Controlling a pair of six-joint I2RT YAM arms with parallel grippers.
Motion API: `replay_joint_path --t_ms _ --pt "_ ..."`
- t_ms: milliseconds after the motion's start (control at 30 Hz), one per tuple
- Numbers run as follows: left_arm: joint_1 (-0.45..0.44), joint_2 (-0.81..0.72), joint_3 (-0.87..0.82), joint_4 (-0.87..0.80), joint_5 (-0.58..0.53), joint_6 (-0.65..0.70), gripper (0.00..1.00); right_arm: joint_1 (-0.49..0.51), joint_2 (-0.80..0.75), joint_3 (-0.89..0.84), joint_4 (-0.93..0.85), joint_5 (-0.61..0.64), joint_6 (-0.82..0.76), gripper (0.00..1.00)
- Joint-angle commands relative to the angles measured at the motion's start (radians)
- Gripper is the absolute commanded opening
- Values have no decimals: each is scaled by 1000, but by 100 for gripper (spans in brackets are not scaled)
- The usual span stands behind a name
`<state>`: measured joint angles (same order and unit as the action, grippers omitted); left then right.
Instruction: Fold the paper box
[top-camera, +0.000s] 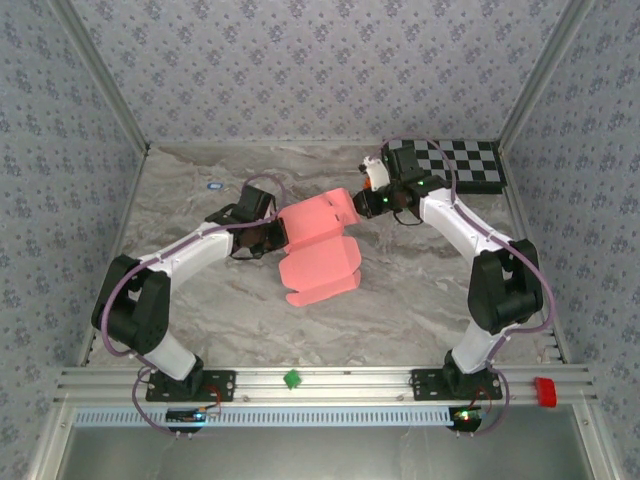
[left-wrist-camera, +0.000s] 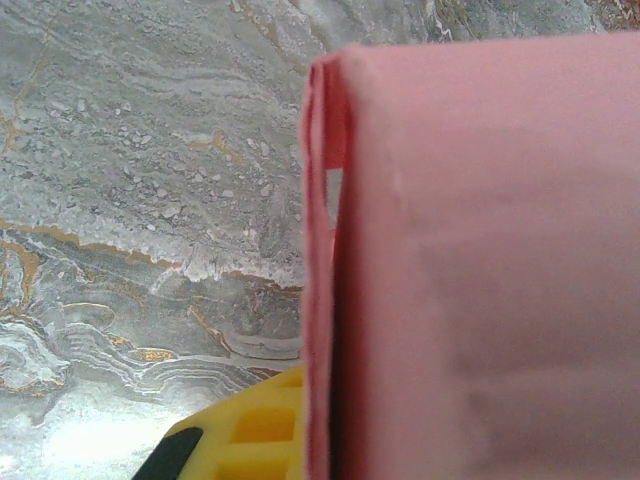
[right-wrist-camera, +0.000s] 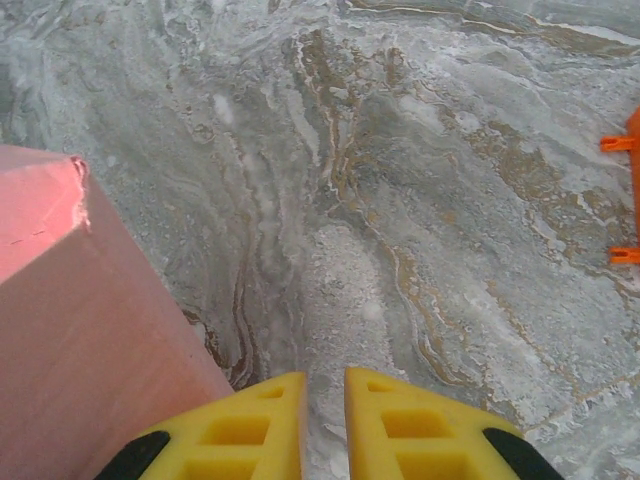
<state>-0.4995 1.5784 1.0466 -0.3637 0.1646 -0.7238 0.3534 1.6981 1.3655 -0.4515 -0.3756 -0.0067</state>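
The paper box lies left of the checkerboard and nearer, its long axis running roughly far to near. The left gripper is clamped on its left edge; the left wrist view shows one yellow finger, cut off. The right gripper is empty beside the box, its jaws a narrow slit apart.

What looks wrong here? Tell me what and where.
The paper box sits mid-table half folded and lopsided, flaps splayed. In the left wrist view its doubled edge gapes, a slit showing between the layers. In the right wrist view one corner looks ragged. Nothing spilled.
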Motion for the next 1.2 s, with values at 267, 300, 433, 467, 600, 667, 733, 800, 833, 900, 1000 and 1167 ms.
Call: replay_joint_path --t_ms 267,300,433,467,600,667,733,800,833,900,1000,1167 --pt "-5 5 35 5 14 0 0 15 -33 2 -26 -107 -53 18" --pt "-5 4 36 5 15 0 0 16 -32 3 -30 -117 -56 18" --pt "-6 3 36 5 14 0 0 18 -23 14 -41 -153 -62 19" --pt "-6 3 36 5 15 1 0 21 -22 17 -43 -159 -64 19" --pt "-6 3 32 6 17 -1 0 31 -14 23 -51 -176 -70 20" --pt "-5 2 33 6 17 -1 0 37 -13 28 -60 -181 -75 21" --pt "-6 2 33 6 17 -2 0 41 -13 27 -65 -183 -78 21" --pt "-5 2 33 7 17 -2 0 43 -16 24 -65 -184 -80 22" --pt "-6 2 32 9 17 -1 0 44 -17 24 -65 -188 -80 22" --pt "-6 3 32 11 19 -1 0 47 -17 23 -65 -194 -81 23" --pt "-6 4 32 11 21 -4 0 52 -14 22 -66 -203 -82 25" --pt "-6 3 29 11 22 -3 0 65 -11 27 -65 -215 -84 30"
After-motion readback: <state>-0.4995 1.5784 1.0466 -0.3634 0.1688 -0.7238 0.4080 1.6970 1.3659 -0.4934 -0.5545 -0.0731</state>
